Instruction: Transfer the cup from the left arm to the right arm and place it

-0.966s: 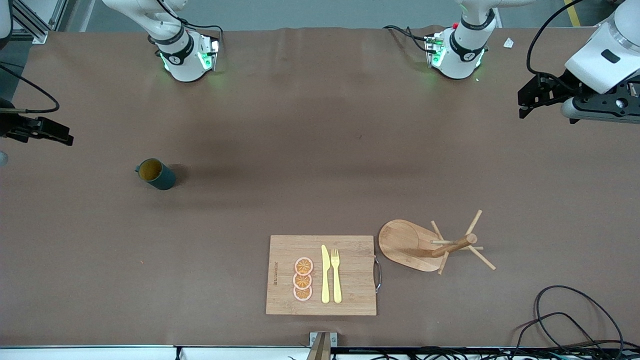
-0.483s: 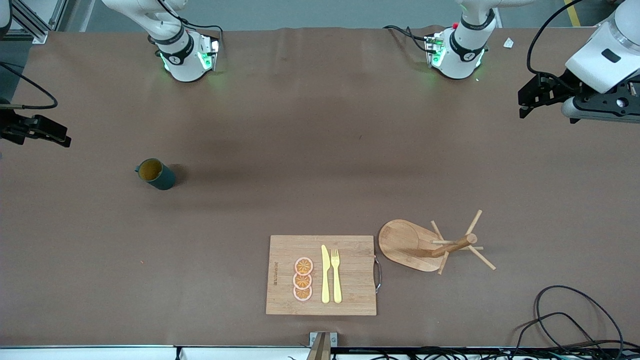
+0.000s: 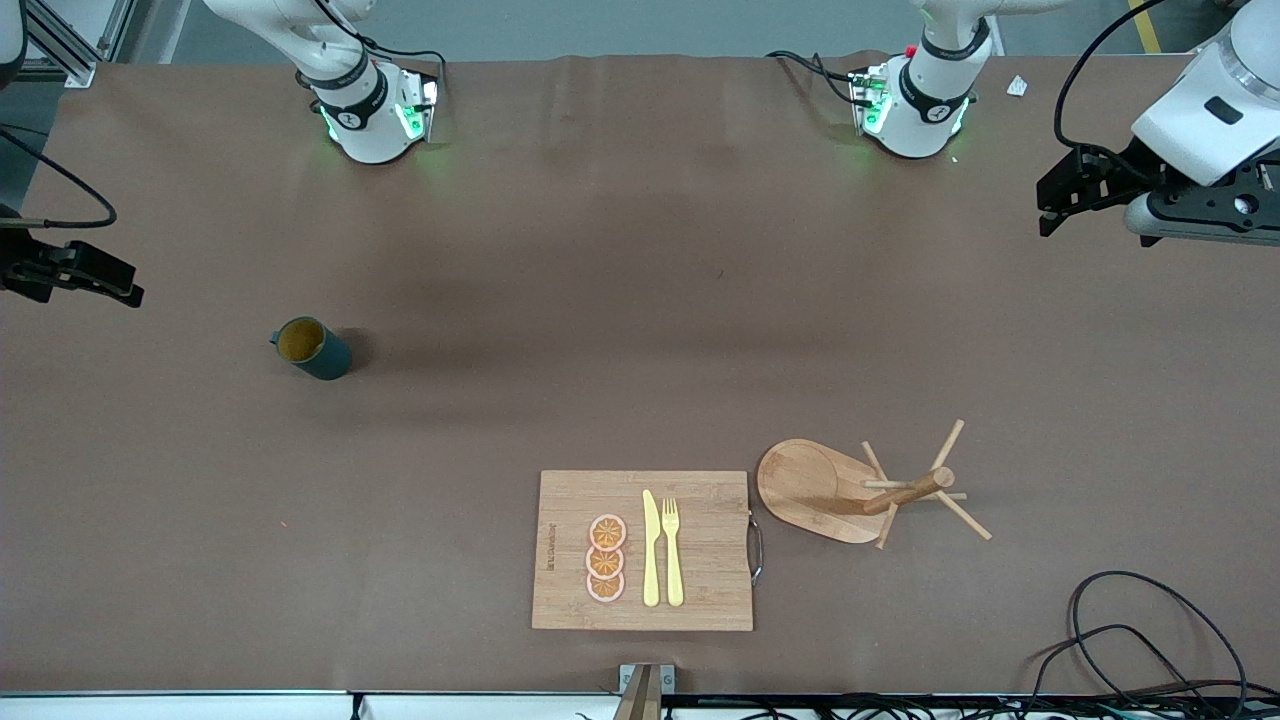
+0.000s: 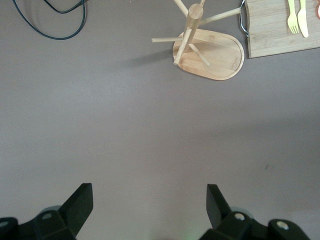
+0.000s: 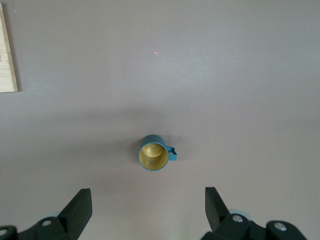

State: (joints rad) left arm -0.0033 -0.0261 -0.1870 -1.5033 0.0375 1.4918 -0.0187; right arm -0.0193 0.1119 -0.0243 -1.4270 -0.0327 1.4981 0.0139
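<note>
Mostly cropped at the frame edges, both arms hang high; the left gripper (image 4: 149, 200) and the right gripper (image 5: 148, 201) have jaws spread wide, empty. Upright, the cup (image 3: 313, 348) stands alone on the counter (image 3: 600, 330) toward the right arm's end.

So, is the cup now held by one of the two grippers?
No, the cup stands alone on the table, upright, with the right gripper open above it and the left gripper open elsewhere.

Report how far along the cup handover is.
The cup stands upright on the table at the right arm's end, free of both grippers, so placement looks done. Nothing is in hand: the right gripper hangs open above the cup, and the left gripper open at its own end.
</note>
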